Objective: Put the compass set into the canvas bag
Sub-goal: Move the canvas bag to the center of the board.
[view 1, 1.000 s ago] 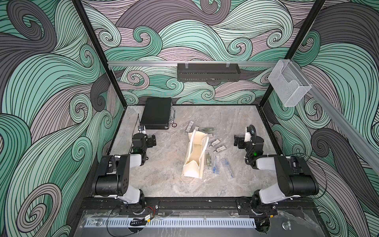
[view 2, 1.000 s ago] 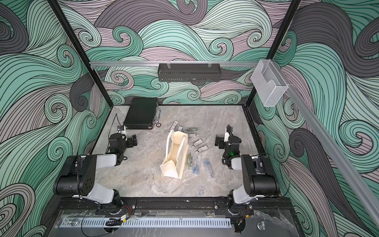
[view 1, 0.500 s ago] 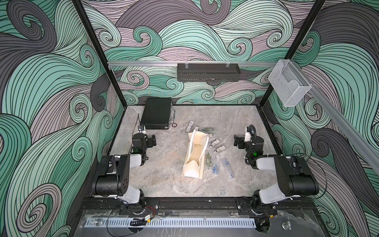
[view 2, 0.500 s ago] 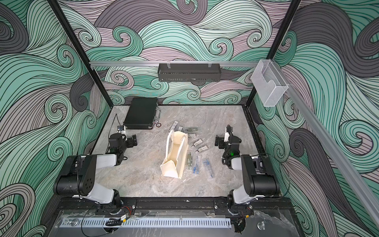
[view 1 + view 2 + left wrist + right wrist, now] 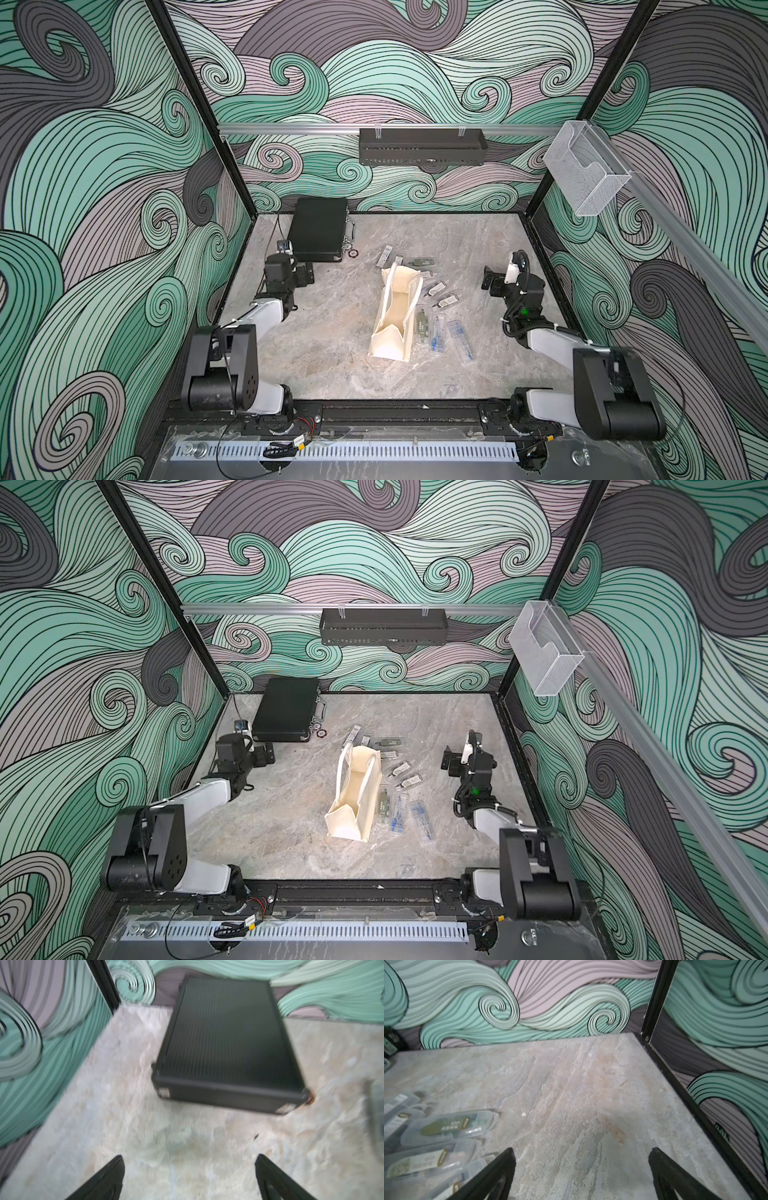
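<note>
cases of the compass set [image 5: 437, 334] lie midway across the tabletop [image 5: 332, 365], just beside the canvas bag [image 5: 395, 316]. my right pincer [image 5: 490, 282] and left pincer [image 5: 305, 274] both gape wide, empty. i'd pinch one case across its narrow width with the right, it being nearer.

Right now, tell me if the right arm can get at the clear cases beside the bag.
Probably yes. The right gripper is open and empty, the cases lie flat on its side of the bag, and only bare table lies between them.
</note>
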You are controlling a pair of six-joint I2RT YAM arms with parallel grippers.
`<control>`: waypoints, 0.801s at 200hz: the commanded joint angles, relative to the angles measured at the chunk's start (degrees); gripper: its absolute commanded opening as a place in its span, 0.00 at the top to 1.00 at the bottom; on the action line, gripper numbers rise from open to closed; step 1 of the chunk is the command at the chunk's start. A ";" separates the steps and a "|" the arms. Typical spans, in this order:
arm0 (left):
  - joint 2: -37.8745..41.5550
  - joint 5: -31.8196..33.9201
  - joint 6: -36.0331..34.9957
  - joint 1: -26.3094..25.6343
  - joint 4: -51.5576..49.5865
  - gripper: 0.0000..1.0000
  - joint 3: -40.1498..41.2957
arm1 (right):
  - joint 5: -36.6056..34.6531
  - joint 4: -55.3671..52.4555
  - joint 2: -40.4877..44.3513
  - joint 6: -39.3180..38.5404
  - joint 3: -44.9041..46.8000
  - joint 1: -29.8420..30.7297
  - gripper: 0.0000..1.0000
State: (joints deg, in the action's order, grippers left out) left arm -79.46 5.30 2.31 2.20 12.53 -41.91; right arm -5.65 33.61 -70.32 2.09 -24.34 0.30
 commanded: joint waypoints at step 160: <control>1.47 -14.88 10.74 -39.25 -70.76 0.25 -49.02 | 12.28 -72.61 -0.35 12.57 -35.61 8.25 0.16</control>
State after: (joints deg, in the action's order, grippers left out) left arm -76.18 -9.50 9.58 -33.69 -51.64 -88.79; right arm 4.99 -35.03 -69.38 13.17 -58.33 7.35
